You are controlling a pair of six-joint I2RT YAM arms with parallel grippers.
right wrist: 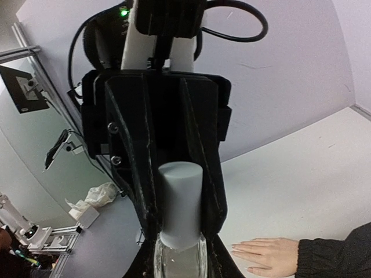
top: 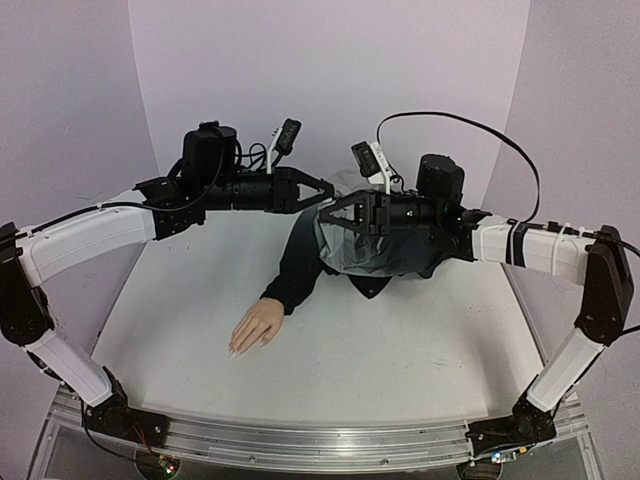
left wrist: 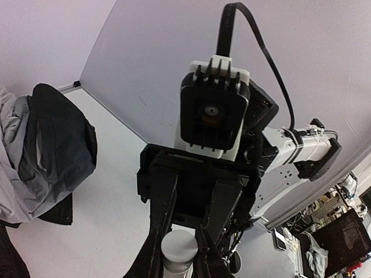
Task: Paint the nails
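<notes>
The left pincer [top: 327, 189] pinches the white cap [right wrist: 179, 197]; the right pincer [top: 323, 213] clamps the bottle [right wrist: 179, 263]. A skewed twist could spill polish onto the hand [top: 255, 328] at seven o'clock.

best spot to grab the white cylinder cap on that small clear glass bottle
Pinch the white cylinder cap across its round side wall, coming end-on from opposite the right gripper, which holds the clear glass bottle. The cap sticks out free there; the left gripper pinches it so.
</notes>
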